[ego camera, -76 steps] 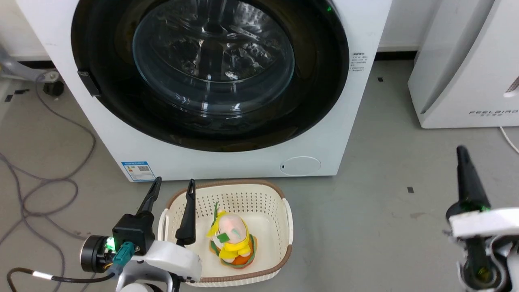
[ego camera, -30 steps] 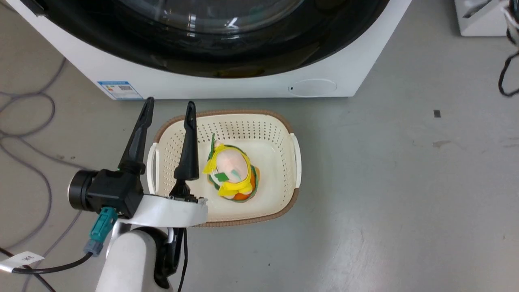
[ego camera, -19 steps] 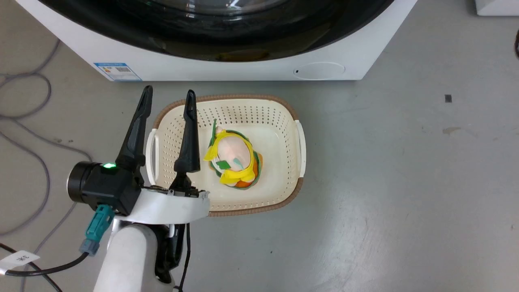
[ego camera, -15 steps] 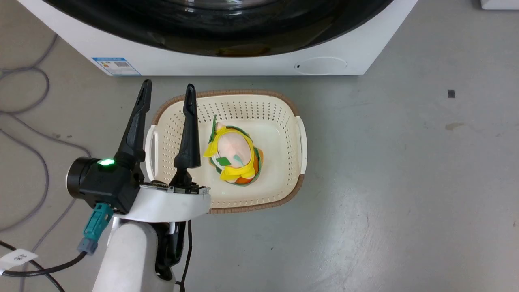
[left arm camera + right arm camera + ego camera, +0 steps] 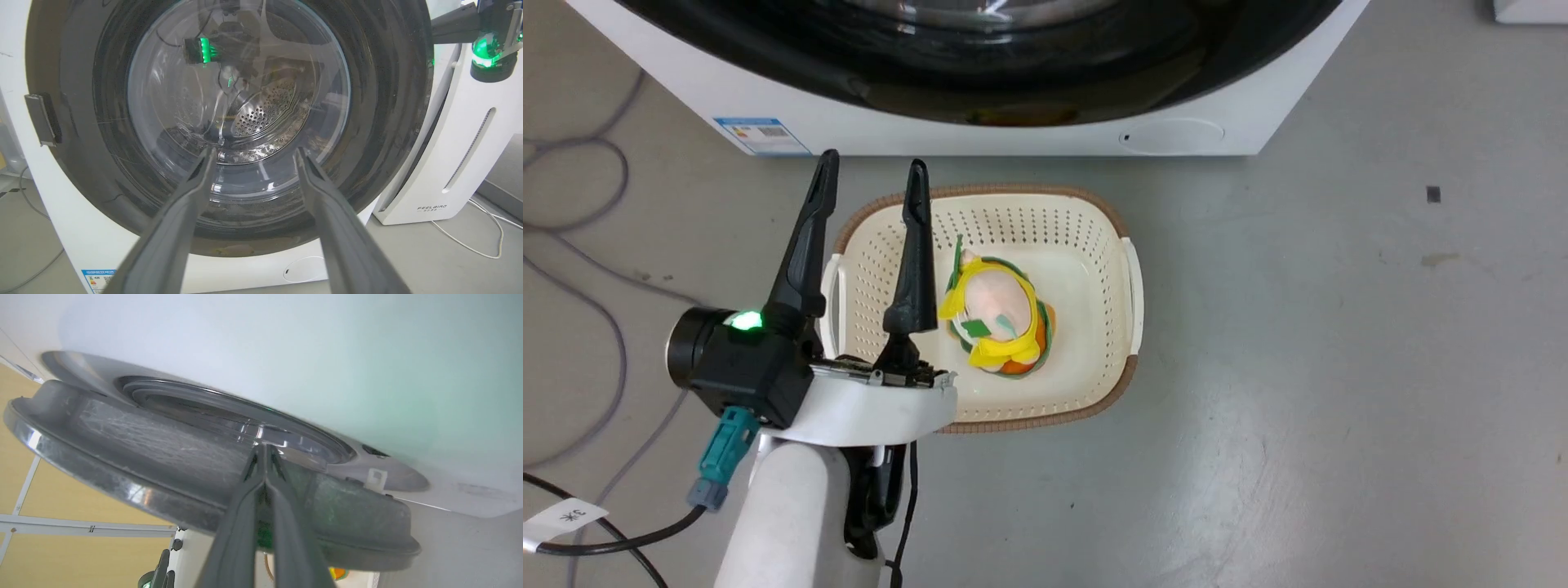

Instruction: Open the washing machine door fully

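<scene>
The right gripper point(image 5: 263, 454), fingers pressed together and empty, hooked behind the ajar washing machine door point(image 5: 143, 437), which next needed swinging wide.

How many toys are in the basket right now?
1: a yellow, pink and green soft toy sits near the middle of the basket, just right of the left tool in the head view. Anything beneath it would be hidden.

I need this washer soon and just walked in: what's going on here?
The right gripper, fingers shut together, is tucked behind the edge of the washing machine door, working it open. The door stands ajar from the washing machine, not fully open. The left gripper hovers open by a basket holding a toy on the floor.
</scene>
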Available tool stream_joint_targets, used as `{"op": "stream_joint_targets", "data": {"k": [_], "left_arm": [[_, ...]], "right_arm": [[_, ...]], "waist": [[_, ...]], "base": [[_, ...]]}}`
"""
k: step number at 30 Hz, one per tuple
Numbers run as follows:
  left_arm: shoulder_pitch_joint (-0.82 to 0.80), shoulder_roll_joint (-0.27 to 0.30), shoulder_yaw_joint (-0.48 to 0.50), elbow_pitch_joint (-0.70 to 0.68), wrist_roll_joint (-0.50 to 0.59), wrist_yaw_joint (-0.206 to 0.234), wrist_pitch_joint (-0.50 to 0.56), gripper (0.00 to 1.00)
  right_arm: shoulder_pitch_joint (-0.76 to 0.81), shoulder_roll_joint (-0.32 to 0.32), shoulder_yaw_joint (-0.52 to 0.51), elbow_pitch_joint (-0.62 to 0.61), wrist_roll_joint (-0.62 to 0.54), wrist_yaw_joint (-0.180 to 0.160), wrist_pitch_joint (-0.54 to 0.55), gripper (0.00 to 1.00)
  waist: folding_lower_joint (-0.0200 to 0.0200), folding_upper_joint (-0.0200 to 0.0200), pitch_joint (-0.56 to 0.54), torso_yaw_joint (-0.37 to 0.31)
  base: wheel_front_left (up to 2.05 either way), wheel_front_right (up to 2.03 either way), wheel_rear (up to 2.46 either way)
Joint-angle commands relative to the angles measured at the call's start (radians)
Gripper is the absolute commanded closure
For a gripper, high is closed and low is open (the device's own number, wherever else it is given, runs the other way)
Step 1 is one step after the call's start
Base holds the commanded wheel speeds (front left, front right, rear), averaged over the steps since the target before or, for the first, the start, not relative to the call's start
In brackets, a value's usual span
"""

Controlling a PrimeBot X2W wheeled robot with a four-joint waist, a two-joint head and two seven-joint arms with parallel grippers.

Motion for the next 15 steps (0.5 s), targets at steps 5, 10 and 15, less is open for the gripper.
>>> {"op": "stream_joint_targets", "data": {"k": [5, 10, 15], "left_arm": [[0.009, 0.002, -0.006, 0.016, -0.003, 0.005, -0.005, 0.0], [0.032, 0.002, -0.009, 0.032, -0.004, 0.004, -0.005, 0.0], [0.064, 0.002, -0.01, 0.049, -0.003, 0.003, -0.005, 0.0]], "right_arm": [[0.075, -0.015, 0.008, -0.035, 0.016, 0.001, 0.023, 1.0], [0.152, -0.029, 0.018, -0.076, 0.031, 0.001, 0.048, 1.0], [0.236, -0.04, 0.03, -0.124, 0.045, 0.001, 0.06, 1.0]], "waist": [[-0.0001, 0.0, -0.047, 0.004], [-0.0001, 0.0, -0.095, 0.01], [-0.0001, 0.0, -0.147, 0.016]], "base": [[0.0, 0.0, 0.0], [0.0, 0.0, 0.0], [0.0, 0.0, 0.0]]}}
